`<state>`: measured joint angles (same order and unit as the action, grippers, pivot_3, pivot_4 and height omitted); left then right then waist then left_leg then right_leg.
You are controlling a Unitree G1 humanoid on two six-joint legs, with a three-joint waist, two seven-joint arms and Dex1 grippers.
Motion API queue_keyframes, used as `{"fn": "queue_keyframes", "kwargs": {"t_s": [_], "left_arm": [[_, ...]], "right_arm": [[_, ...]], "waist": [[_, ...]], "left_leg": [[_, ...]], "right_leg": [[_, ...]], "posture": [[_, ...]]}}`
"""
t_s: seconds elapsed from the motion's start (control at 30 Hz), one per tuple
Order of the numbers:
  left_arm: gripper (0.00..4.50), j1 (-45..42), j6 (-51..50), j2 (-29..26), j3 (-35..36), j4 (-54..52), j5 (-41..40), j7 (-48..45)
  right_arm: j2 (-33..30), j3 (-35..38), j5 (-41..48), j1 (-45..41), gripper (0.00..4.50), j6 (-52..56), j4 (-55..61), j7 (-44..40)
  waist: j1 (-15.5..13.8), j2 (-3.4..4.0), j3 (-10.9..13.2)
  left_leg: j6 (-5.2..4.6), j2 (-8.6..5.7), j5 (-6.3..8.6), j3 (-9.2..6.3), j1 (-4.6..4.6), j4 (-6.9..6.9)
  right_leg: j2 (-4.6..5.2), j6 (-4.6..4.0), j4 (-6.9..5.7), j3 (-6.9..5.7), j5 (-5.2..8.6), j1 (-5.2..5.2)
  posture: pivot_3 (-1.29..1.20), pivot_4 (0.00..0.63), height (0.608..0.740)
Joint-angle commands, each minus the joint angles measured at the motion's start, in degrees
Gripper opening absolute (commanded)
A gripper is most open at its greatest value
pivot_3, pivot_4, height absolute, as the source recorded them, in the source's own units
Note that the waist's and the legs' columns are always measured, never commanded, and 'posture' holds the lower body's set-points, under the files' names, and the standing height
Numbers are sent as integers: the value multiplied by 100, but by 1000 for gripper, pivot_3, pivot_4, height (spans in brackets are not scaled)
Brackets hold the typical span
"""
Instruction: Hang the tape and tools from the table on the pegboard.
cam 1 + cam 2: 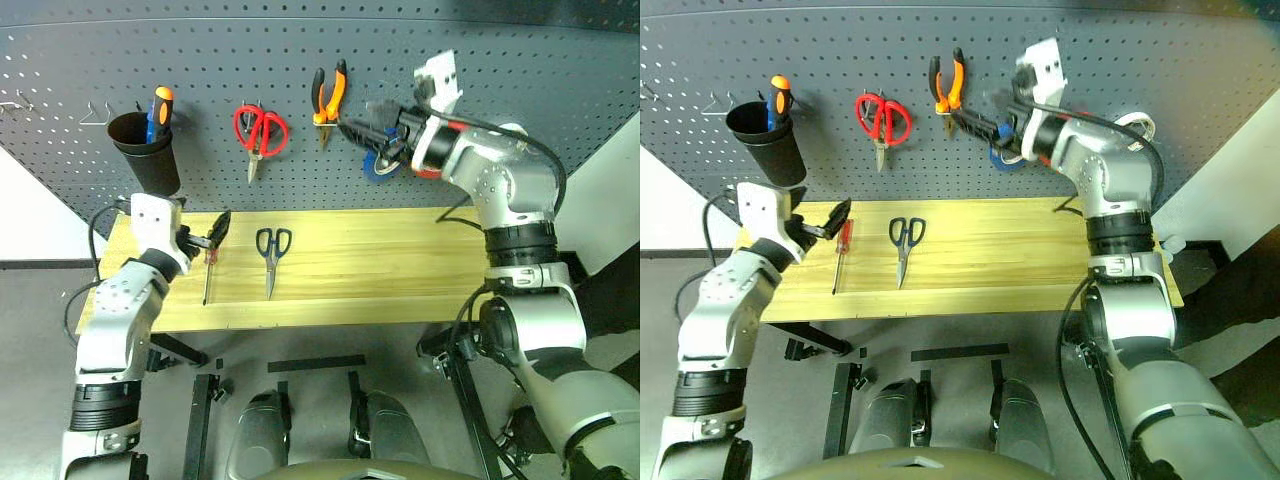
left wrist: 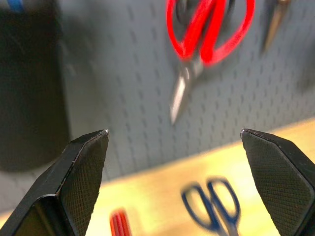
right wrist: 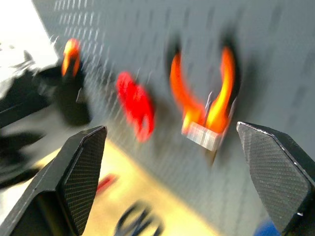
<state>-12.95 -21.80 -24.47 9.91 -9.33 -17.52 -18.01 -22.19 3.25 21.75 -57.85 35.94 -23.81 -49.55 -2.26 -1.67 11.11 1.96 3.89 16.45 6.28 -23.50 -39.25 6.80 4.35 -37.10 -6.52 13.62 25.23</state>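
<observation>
The orange-and-black pliers (image 1: 329, 95) hang on the dark grey pegboard (image 1: 560, 80). My right gripper (image 1: 358, 131) stands open just to their right, level, pointing at the board, with nothing between its fingers. On the table (image 1: 380, 260) lie the dark-handled scissors (image 1: 271, 250) and, left of them, the slim red-handled screwdriver (image 1: 209, 270). My left gripper (image 1: 220, 232) hovers open above the screwdriver's handle end, empty. The tape is partly hidden behind my right gripper.
Red-handled scissors (image 1: 260, 130) hang left of the pliers. A black cup (image 1: 145, 150) on the board holds an orange-and-black screwdriver (image 1: 160, 108). A blue roll (image 1: 380, 165) hangs behind my right gripper. Bare wire hooks (image 1: 95, 115) sit at the board's far left.
</observation>
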Motion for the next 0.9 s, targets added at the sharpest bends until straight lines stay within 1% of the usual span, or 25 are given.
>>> {"fn": "queue_keyframes", "kwargs": {"t_s": [0.03,0.17,0.2,0.3,0.4,0.47,0.6,0.7,0.73,0.9], "left_arm": [[4500,-45,-470,167,-281,-154,263,347],[4500,-151,-1049,509,-622,45,548,752],[4500,-197,-1186,612,-677,112,589,843],[4500,-357,-1411,927,-802,422,815,1197],[4500,-441,-1555,1165,-849,583,891,1350],[4500,-546,-1796,1388,-744,741,849,1530],[4500,-785,-2128,1582,-697,1120,926,1762],[4500,-945,-2230,1626,-765,1403,1053,1886],[4500,-1013,-2274,1659,-768,1494,1085,1940],[4500,-1397,-2546,1913,-635,1939,1129,2227]], "right_arm": [[-349,-332,95,181,4460,-14,373,-901],[-694,-827,-140,509,4460,-400,411,-1748],[-759,-941,-207,565,4460,-502,402,-1908],[-794,-1130,-372,562,4460,-744,92,-2166],[-788,-1240,-422,559,4460,-879,-63,-2447],[-743,-1312,-580,588,4460,-1217,-243,-2483],[-556,-1354,-950,431,4460,-1731,-793,-2138],[-515,-1357,-1043,344,4460,-1829,-977,-2207],[-515,-1363,-1061,330,4460,-1848,-1002,-2265],[-472,-1377,-1226,189,4460,-2044,-1394,-2369]], "waist": [[1,2,-1],[-8,2,-1],[-9,2,-1],[-3,2,-1],[-2,3,2],[-2,6,11],[-1,11,44],[-2,20,162],[-1,23,218],[-1,23,471]], "left_leg": [[0,0,0,0,1,0],[-1,-1,0,-1,1,0],[-1,-1,0,-1,2,-1],[-1,-1,0,-3,3,-3],[-1,-1,0,-4,7,-3],[-2,-1,1,-5,7,-2],[-4,-1,2,-8,14,-3],[-6,0,2,-10,24,-3],[-6,-1,2,-12,25,-4],[-9,-1,3,-14,25,-3]], "right_leg": [[0,0,0,0,0,0],[0,0,2,0,0,-2],[0,0,2,0,0,-3],[0,0,2,0,0,-5],[0,0,2,0,0,-6],[0,0,2,0,0,-6],[1,-1,8,0,1,-15],[1,-2,10,1,1,-22],[1,-3,9,1,1,-24],[3,-3,5,2,1,-26]], "posture": [[133,122,740],[129,132,740],[123,143,740],[117,161,740],[109,194,740],[106,215,740],[102,261,740],[98,286,740],[94,309,740],[80,358,740]]}}
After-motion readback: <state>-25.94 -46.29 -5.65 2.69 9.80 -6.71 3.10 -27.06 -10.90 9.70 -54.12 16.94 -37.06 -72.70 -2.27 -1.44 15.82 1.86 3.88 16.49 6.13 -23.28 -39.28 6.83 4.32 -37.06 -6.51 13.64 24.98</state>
